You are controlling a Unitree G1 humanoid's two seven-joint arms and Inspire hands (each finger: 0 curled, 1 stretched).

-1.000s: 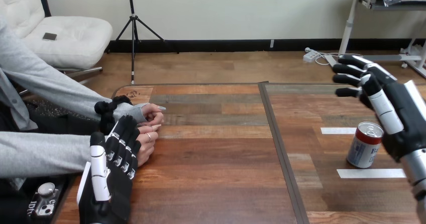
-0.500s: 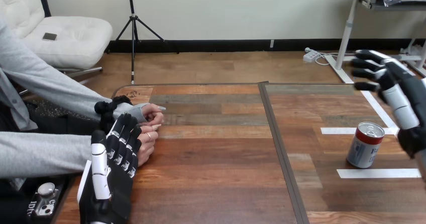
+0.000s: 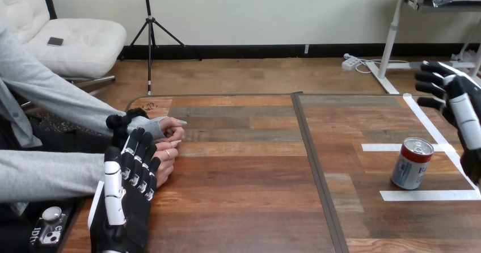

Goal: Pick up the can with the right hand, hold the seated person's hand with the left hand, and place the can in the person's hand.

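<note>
A red, white and blue can [image 3: 412, 163] stands upright on the right part of the wooden table [image 3: 244, 173], inside a square of white tape. My right hand [image 3: 460, 111] hovers open to the right of and above the can, apart from it, its fingers pointing left. At the left edge the person's hands [image 3: 168, 145] rest clasped on the table. My left hand [image 3: 126, 193] stands in front of them with straight fingers over the nearer one; I cannot tell whether they touch.
White tape strips [image 3: 426, 195] mark a square on the right half of the table. A dark seam [image 3: 317, 173] runs front to back across the middle. A small device [image 3: 50, 226] lies at the bottom left corner.
My right hand has drifted to the right, away from the can, and now sits at the view's edge. My left hand has stayed in place, and the can has not moved.
</note>
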